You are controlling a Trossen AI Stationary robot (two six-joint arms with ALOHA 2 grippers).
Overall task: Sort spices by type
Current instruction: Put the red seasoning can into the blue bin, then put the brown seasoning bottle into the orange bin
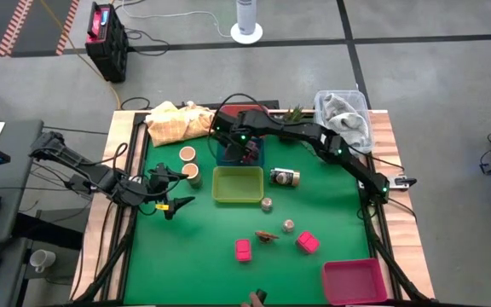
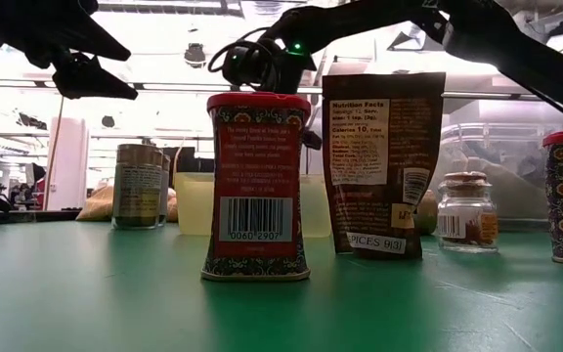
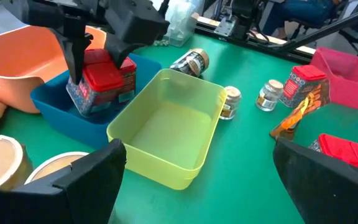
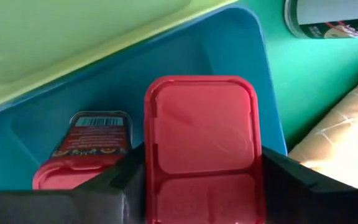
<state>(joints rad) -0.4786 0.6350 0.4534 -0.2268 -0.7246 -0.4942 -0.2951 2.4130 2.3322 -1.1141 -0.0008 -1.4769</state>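
Observation:
My right gripper [image 1: 247,149] reaches down into the blue bin [image 1: 228,158] and is part open around a red-capped spice jar [image 4: 201,134]. A second red-capped jar [image 4: 82,152] lies in the same bin. On the green mat stand two more red-capped jars [image 1: 243,249] [image 1: 307,242], a brown pouch [image 1: 268,236], two small glass jars [image 1: 267,204] [image 1: 288,225], a jar on its side [image 1: 285,176] and two tan round jars [image 1: 187,154] [image 1: 192,170]. My left gripper [image 1: 175,189] hovers open at the mat's left, holding nothing. My right gripper has the jar's red cap [image 4: 166,186] between its two fingers, one on each opposite side. The fingers come steeply from above. The jar stands cap up inside the blue bin [image 3: 104,78]; whether its base touches the bin's floor, I cannot tell.
An empty yellow-green bin [image 1: 237,185] sits just near of the blue one, a pink bin [image 1: 354,280] at the near right. A yellow cloth [image 1: 177,121], a green plant [image 1: 295,112] and a clear tub [image 1: 345,115] line the far edge.

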